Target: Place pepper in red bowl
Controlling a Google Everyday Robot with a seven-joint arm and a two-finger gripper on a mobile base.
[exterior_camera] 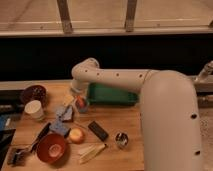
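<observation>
The pepper (80,103), small and red-orange, sits in a small blue cup on the wooden table (125,125) just left of the green tray. My gripper (78,101) hangs from the white arm (115,77) at a tilt over it, open, with its fingers on either side of the pepper. Whether they touch it I cannot tell. The red bowl (51,148) stands empty near the table's front left corner, well below and left of the gripper.
A green tray (112,95) lies right of the gripper. Left stand a maroon bowl (34,93) and white cup (34,109). Blue pieces (61,120), a yellow-orange ball (76,135), a black block (98,130), pale-yellow pieces (92,150) and a metal cup (121,139) lie around.
</observation>
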